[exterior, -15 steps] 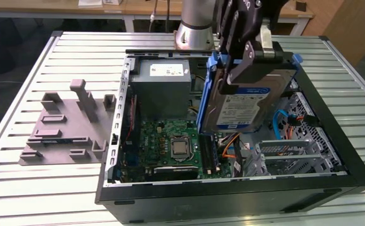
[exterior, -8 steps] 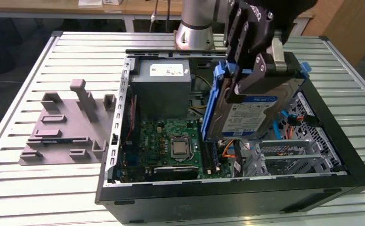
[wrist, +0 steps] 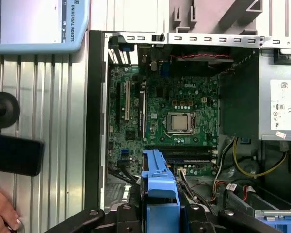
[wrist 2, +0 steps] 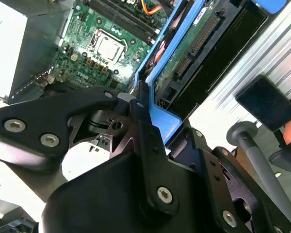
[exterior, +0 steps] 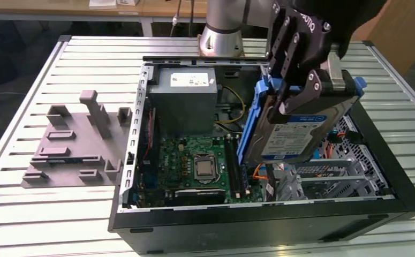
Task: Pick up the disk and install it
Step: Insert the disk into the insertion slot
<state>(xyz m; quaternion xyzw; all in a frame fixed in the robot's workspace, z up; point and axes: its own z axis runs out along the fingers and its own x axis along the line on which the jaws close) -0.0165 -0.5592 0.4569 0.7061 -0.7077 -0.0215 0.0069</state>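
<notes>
My gripper [exterior: 301, 93] is shut on the disk [exterior: 296, 128], a silver-grey drive with a white-and-blue label in a blue plastic carrier. It holds the disk tilted, nearly on edge, above the open computer case [exterior: 132, 160], over the side toward the exterior view's right. In the second wrist view the black fingers [wrist 2: 138, 104] clamp the blue carrier [wrist 2: 160, 121], and the computer's green motherboard shows beside it. The first wrist view shows the carrier's blue edge [wrist: 157, 179] between the gripper's links, with the motherboard [wrist: 169, 111] below.
A grey power-supply box [exterior: 186, 101] fills the case's far corner. A silver cage with a blue latch [wrist: 276, 216] sits inside the case. A grey moulded fixture [exterior: 75, 144] lies on the slatted table at the exterior view's left. A person's hand [wrist: 2, 211] and a pendant [wrist: 36, 24] are beside the case.
</notes>
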